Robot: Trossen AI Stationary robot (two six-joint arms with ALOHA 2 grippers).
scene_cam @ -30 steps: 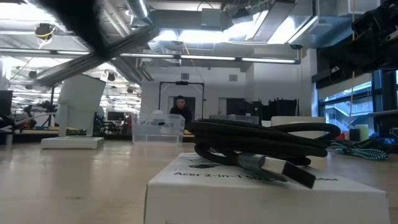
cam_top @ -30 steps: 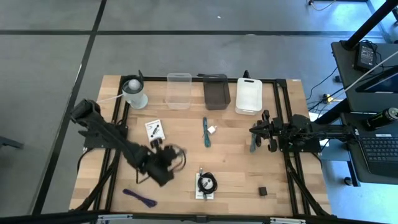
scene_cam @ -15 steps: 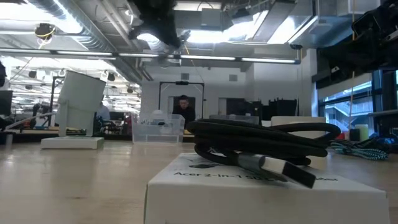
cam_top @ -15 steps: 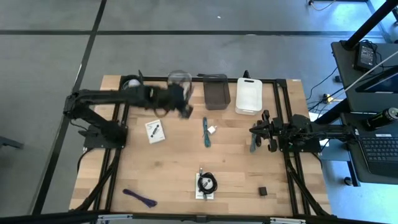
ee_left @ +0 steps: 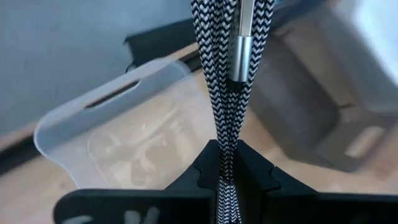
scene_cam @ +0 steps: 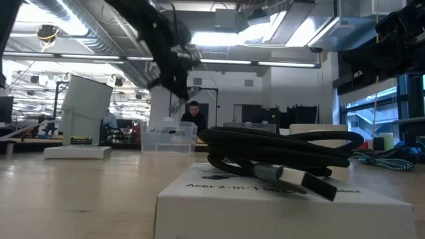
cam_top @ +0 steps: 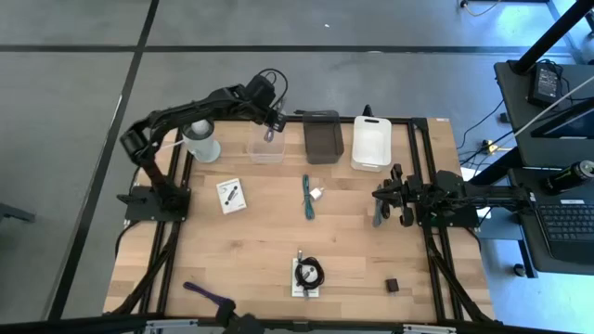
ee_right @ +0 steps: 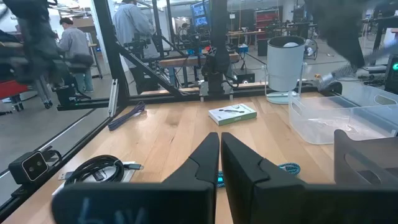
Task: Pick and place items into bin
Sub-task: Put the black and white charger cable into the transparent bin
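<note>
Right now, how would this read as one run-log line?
left pincer: shut on cable | over clear bin | right pincer: shut, waiting at table's right

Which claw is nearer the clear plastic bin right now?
Left. The left claw hangs over the clear plastic bin, shut on a braided cable; the right claw waits far across the table.

A pale wooden worktop (cam_top: 260, 250) on a black metal frame (cam_top: 423, 148) stands on a grey concrete floor (cam_top: 74, 83) crossed by dark lines (cam_top: 139, 46). A dark side desk (cam_top: 548, 139) with a black laptop (cam_top: 566, 227) sits beside it. Beyond the worktop, the low view shows a hall with bright ceiling strip lights (scene_cam: 219, 40), exposed silver ducts (scene_cam: 46, 13), a tall window (scene_cam: 368, 119) and a dark doorway (scene_cam: 194, 106). Two seated or standing people (ee_right: 74, 43) appear by distant benches.
</note>
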